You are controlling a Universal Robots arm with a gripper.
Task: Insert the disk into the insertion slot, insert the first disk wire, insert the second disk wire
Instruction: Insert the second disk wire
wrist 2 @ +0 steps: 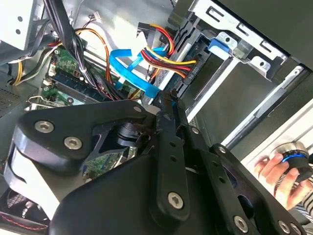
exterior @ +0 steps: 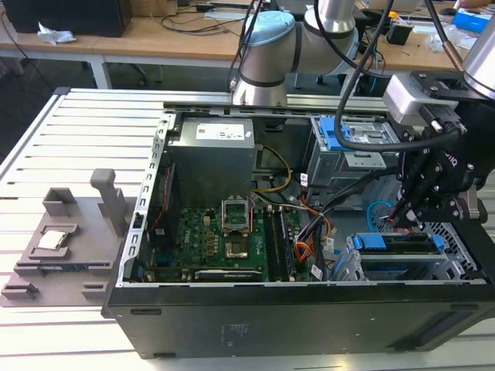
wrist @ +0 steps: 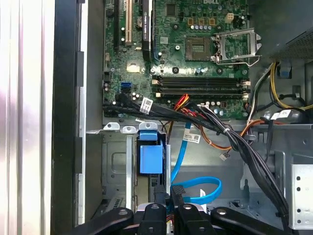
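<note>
Step 3 judged in hand — second disk wire (wrist 2: pixel 128 66) seemingly pinched at its plug by near-shut gripper (wrist 2: pixel 166 99) beside disk (exterior: pixel 387 243) — square, gentle push req'd.

Green mobo (exterior: pixel 220 239) in open PC case (exterior: pixel 309 317); grey fixture (exterior: pixel 66 239) beside, on slatted table (exterior: pixel 77 124).

The claw (wrist 2: pixel 166 105) hides where the light-blue cable (wrist 2: pixel 128 66) ends.

Hand (wrist 2: pixel 168 105) at second disk wire (wrist 2: pixel 128 68), beside first disk wire (wrist 2: pixel 164 56).
</note>
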